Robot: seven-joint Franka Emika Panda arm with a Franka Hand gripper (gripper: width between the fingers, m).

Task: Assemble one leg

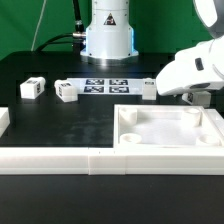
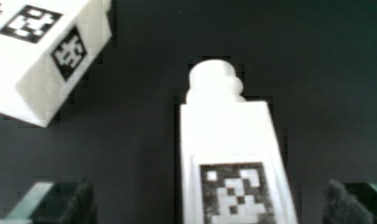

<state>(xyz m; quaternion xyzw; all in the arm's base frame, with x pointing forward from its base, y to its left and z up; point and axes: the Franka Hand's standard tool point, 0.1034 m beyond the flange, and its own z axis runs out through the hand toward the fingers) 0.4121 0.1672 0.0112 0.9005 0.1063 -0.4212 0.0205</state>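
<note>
Black table (image 1: 60, 120) — only wrist view shows leg (image 2: 229, 140) within spread claw (image 2: 203, 203).

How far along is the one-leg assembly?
Done: nothing fitted. The tray part carries no leg, and a spare leg lies loose on the table near the marker board.
In hand: the gripper is open, fingers either side of the leg, not yet closed on it.
Left: grasp it, carry it over, fit it to the tray part.
</note>
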